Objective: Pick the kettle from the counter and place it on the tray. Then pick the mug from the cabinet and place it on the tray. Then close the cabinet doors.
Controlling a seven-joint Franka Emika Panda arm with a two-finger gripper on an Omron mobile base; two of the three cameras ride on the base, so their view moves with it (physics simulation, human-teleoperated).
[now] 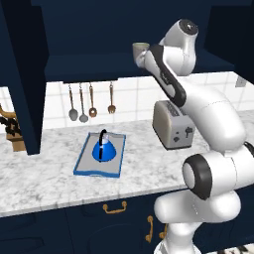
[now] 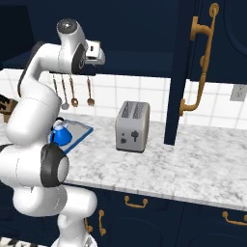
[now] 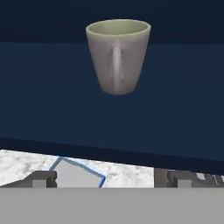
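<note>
Marbled white-and-grey bench (image 1: 44, 178) already carries the flat blue-rimmed tray (image 1: 85, 168), with the little bright blue cone kettle (image 1: 103, 149) on it, so the mug's next. Small grey-beige mug (image 3: 118, 54) sits on the navy cabinet's shelf (image 3: 57, 100), handle facing the wide-open, empty end effector (image 3: 111, 179). I'd go in level and straddle the body. Hand view shows the handle; left base view barely shows the rim.

Blue kettle (image 2: 60, 134) on tray (image 2: 81, 130), silver toaster (image 2: 132, 126) beside, on counter (image 2: 193, 164).
</note>
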